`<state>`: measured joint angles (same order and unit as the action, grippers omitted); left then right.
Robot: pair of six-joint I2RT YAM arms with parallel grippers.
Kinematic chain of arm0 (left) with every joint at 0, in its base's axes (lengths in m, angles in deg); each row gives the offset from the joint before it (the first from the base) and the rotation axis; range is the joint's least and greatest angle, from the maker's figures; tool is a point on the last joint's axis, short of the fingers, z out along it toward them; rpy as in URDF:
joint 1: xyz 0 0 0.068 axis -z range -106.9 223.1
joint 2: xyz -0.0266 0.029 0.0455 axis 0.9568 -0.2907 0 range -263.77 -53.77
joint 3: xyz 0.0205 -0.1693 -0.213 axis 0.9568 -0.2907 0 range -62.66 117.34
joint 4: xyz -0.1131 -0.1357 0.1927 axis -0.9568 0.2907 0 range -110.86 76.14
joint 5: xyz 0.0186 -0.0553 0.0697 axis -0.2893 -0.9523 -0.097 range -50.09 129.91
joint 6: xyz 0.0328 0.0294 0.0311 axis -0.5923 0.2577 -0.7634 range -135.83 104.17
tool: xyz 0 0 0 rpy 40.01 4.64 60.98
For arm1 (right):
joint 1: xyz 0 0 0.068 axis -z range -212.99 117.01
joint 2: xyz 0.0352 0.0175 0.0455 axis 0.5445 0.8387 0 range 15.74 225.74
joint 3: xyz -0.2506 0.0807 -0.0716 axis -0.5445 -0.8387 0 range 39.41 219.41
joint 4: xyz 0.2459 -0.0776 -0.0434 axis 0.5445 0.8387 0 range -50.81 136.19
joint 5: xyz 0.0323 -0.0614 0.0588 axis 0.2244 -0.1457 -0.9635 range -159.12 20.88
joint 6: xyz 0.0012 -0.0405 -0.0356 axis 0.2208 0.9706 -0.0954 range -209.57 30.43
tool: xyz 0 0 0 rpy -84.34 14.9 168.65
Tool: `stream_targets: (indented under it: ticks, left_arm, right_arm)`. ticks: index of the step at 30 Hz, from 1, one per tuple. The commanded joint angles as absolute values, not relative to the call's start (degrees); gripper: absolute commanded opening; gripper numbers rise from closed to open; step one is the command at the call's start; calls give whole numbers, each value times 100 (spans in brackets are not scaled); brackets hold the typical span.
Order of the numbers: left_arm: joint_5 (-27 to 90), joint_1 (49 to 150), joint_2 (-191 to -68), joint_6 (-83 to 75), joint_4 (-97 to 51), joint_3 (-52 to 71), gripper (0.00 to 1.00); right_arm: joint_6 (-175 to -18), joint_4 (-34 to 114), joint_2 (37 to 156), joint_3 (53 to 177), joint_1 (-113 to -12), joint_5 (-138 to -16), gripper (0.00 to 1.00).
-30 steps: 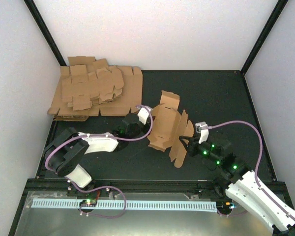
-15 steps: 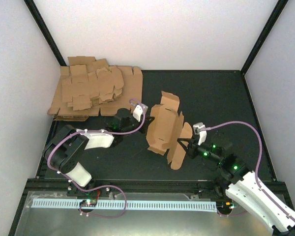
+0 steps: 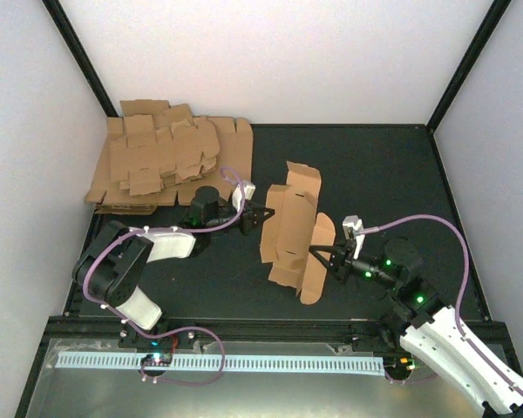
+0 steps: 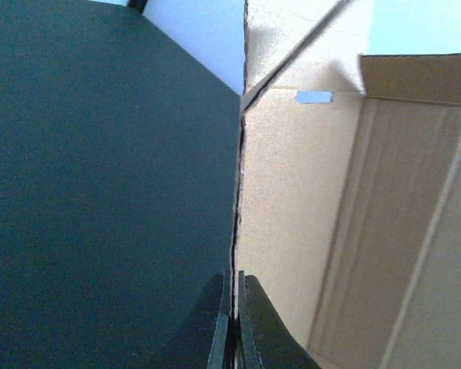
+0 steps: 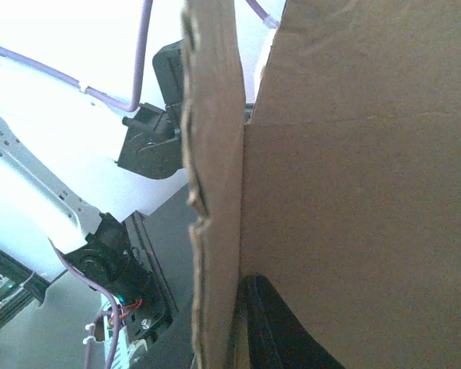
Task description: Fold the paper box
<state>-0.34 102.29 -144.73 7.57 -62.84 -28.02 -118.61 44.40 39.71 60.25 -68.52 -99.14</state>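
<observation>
The paper box [image 3: 289, 228] is one brown die-cut cardboard piece with flaps, held up off the dark table between both arms and tilted, with its inner face up. My left gripper [image 3: 260, 212] is shut on the box's left edge. In the left wrist view the closed fingers [image 4: 250, 319] pinch the thin cardboard edge, and the box's inner face [image 4: 307, 215] fills the right side. My right gripper [image 3: 319, 258] is part open around the box's right flap. In the right wrist view the box [image 5: 353, 192] covers most of the frame, and a dark finger [image 5: 280, 330] shows on each side of the cardboard edge.
A thick pile of brown cardboard sheets [image 3: 166, 165] lies at the back left corner of the black table [image 3: 375, 165]. White walls with black frame posts stand on three sides. A metal rail [image 3: 218, 361] runs along the near edge.
The left gripper has turned and risen a little with the box's left edge. The box has turned a little and is still tilted. The right gripper has risen and partly closed around its flap.
</observation>
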Motion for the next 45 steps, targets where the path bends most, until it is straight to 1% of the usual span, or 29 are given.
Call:
stream_targets:
  ticks: [1, 5, 9, 11, 15, 18, 20, 24, 29, 32, 34, 35, 38, 41, 45]
  left_arm:
    - [-875, 10175, -14268, 1076, -6778, -2759, 2]
    - [-537, 10175, -14113, 692, -6358, -2770, 2]
    - [263, 10171, -13931, 0, -5084, -2572, 2]
    - [707, 10175, -13852, -262, -4690, -2507, 1]
    - [1340, 10224, -13792, -471, -4610, -2529, 2]
    - [1784, 10337, -13895, -634, -4534, -2417, 2]
    - [1984, 10425, -13991, -728, -4538, -2327, 2]
    - [2238, 10487, -14224, -802, -4460, -2180, 1]
    - [2378, 10544, -14384, -816, -4536, -2155, 1]
    - [2533, 10627, -14482, -827, -4543, -2107, 2]
    - [2590, 10690, -14550, -837, -4522, -2055, 1]
    - [2604, 10714, -14579, -826, -4521, -2028, 2]
    - [2616, 10802, -14605, -748, -4593, -2004, 2]
    - [2611, 10850, -14606, -654, -4657, -2016, 1]
    - [2584, 10886, -14651, -546, -4755, -2063, 1]
  right_arm:
    - [-11919, 4061, 4021, 5892, -6809, -10127, 12]
    - [-11893, 4081, 4035, 5823, -6696, -10207, 12]
    - [-11805, 4661, 4048, 5913, -6572, -9902, 13]
    - [-11677, 5050, 4093, 6045, -6548, -9623, 13]
    - [-11441, 5762, 4458, 6360, -6542, -9101, 12]
    - [-11400, 5911, 4900, 6555, -6543, -9057, 11]
    - [-11326, 6171, 5132, 6730, -6541, -8735, 11]
    - [-11429, 6373, 5437, 6806, -6543, -8275, 11]
    - [-11466, 6325, 5491, 6746, -6543, -7938, 12]
    - [-11331, 6104, 5446, 6651, -6543, -8298, 11]
    - [-11257, 5631, 5385, 6456, -6543, -8853, 3]
    - [-11251, 5362, 5357, 6335, -6545, -9126, 2]
    - [-11434, 4649, 5302, 5956, -6541, -9783, 2]
    - [-11652, 4135, 5283, 5666, -6543, -10059, 2]
    - [-11973, 3338, 5212, 5361, -6543, -10742, 2]
